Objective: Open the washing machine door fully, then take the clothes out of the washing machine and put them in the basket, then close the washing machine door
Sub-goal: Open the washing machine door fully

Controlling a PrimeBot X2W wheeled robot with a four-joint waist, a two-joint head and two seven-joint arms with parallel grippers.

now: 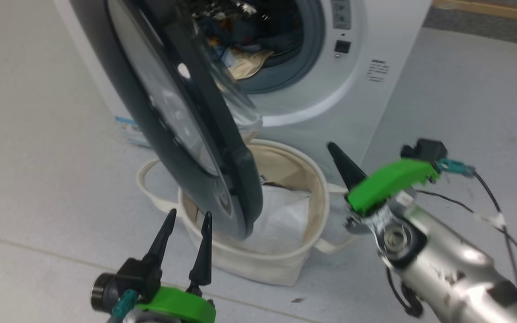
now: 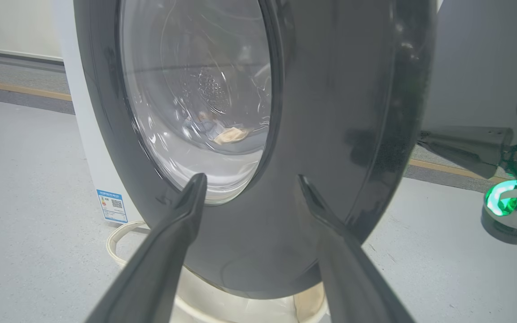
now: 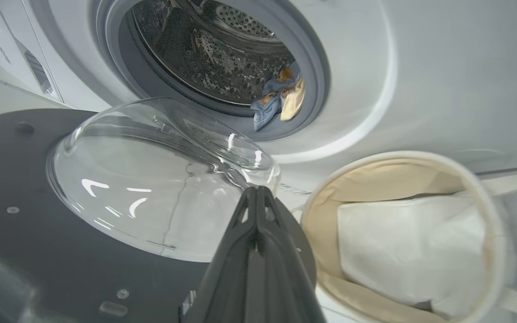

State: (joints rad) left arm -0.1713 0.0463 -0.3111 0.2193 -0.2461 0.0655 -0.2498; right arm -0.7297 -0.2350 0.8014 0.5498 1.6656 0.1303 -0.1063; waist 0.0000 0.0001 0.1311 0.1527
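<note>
The white washing machine stands ahead with its round black door swung partly open toward me. Blue bear-print and beige clothes lie at the lip of the grey-rimmed drum mouth, clothes also seen past the glass porthole. The cream basket sits on the floor under the door. My left gripper is open, just short of the door's outer face, its fingers spread before the door. My right gripper is shut and empty, right of the door's edge, above the basket.
A flat white sheet lies inside the basket. Grey floor spreads left and right of the washer. A blue label sits low on the washer's front. Loose cables hang off my right wrist.
</note>
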